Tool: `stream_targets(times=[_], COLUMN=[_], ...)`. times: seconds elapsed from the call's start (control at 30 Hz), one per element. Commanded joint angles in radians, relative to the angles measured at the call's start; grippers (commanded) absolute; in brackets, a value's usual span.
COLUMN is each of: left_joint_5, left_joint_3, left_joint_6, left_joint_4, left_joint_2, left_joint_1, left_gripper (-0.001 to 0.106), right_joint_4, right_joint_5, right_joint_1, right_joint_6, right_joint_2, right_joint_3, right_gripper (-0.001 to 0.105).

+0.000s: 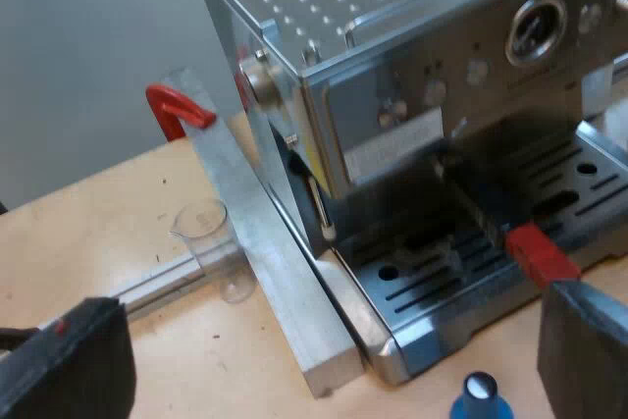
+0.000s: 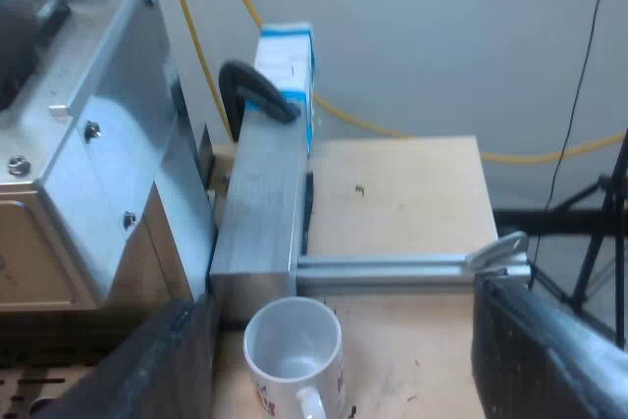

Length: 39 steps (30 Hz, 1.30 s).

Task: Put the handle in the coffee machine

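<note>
Location: the metal holder [image 1: 471, 201] sits at the front of the espresso machine [image 1: 412, 76]. Its head is up under the brew head, and its dark handle [image 1: 491, 223] projects out over the drip tray [image 1: 589, 193] with the red end [image 1: 538, 254] outermost. We cannot tell whether it is turned fully to the locked position.

Claw state: our left claw [image 1: 329, 355] is spread wide with nothing between its fingers. It is near the machine's front corner and apart from the red end. Our right claw [image 2: 339, 340] is also wide apart and empty. It is at the machine's side, close to the mug [image 2: 292, 348] on the counter [image 2: 412, 193] without touching it.

Handling: we judge the holder to be rigid and fairly heavy, with most of its weight in the metal head. It should not flex or crush under a firm grip. Bare metal is probably slippery, so the dark handle should give better purchase.

Grip point: we recommend closing across the dark handle, just on the machine's side of the red end. This gives the longest lever for any final turn and keeps the fingers above the drip tray.

Nearby items: a measuring glass [image 1: 211, 242] stands at the machine's side and a blue tamper [image 1: 481, 401] stands before the machine's front. We treat the glass as fragile and keep clear of it.
</note>
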Motion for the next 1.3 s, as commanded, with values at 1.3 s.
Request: stream_targets(times=[1.3], left_joint_5=[0.049], left_joint_3=[0.174], left_joint_6=[0.107], left_joint_4=[0.198], left_joint_2=[-0.498], left_joint_1=[0.004], left_gripper=[0.085], right_joint_4=[0.058], right_joint_5=[-0.146], right_joint_1=[-0.004], right_joint_6=[-0.05], right_joint_2=[-0.495], right_joint_3=[0.254], right_gripper=[0.059])
